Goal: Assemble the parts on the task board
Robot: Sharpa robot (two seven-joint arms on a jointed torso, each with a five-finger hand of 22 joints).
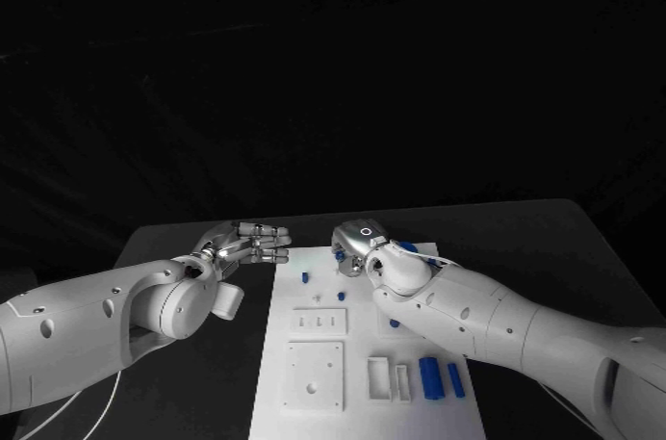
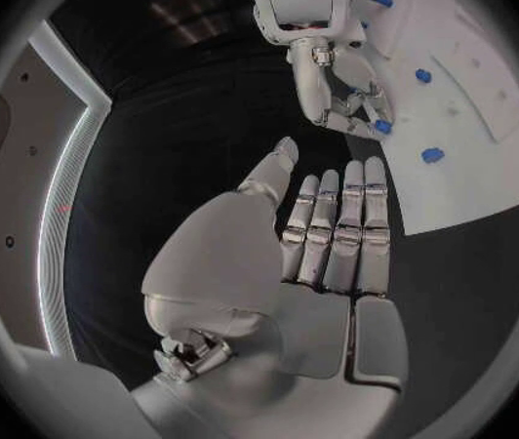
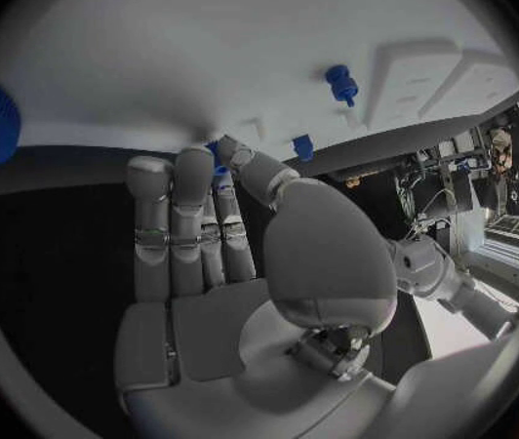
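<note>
The white task board (image 1: 285, 296) lies lengthwise in the middle of the black table. My right hand (image 1: 364, 247) hovers over its far edge, and its thumb and fingertips pinch a small blue part (image 3: 219, 166), which appears at the fingertips (image 2: 382, 125) in the left wrist view too. My left hand (image 1: 247, 245) floats beside the board's far left corner with its fingers (image 2: 339, 234) straight, side by side and holding nothing. More small blue parts (image 1: 305, 277) (image 1: 342, 295) stand on the board's far half. One blue peg (image 3: 340, 81) stands upright close to the right hand.
Two blue cylinders (image 1: 430, 377) (image 1: 455, 379) lie side by side at the board's near right. Square recessed plates (image 1: 315, 373) and narrow slots (image 1: 377, 377) fill its near half. Black table (image 1: 555, 257) stretches on both sides of the board.
</note>
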